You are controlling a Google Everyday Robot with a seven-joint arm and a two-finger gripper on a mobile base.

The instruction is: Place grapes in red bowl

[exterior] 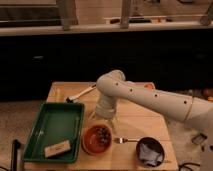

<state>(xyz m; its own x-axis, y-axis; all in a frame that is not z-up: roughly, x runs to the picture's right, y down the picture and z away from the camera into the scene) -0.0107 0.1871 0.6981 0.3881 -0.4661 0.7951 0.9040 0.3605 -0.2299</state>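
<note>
A red bowl (91, 145) stands on the wooden table (132, 122) near its front edge, right of the green tray. A dark bunch of grapes (103, 135) lies inside the bowl toward its right side. My gripper (104, 119) hangs at the end of the white arm, just above and behind the bowl, pointing down. Its fingertips are spread on either side above the grapes and touch nothing.
A green tray (54, 127) at the left holds a tan bar (56, 148). A fork (126, 141) lies right of the bowl. A black bowl (150, 150) with crumpled paper is at the front right. A white-handled utensil (80, 94) lies at the back.
</note>
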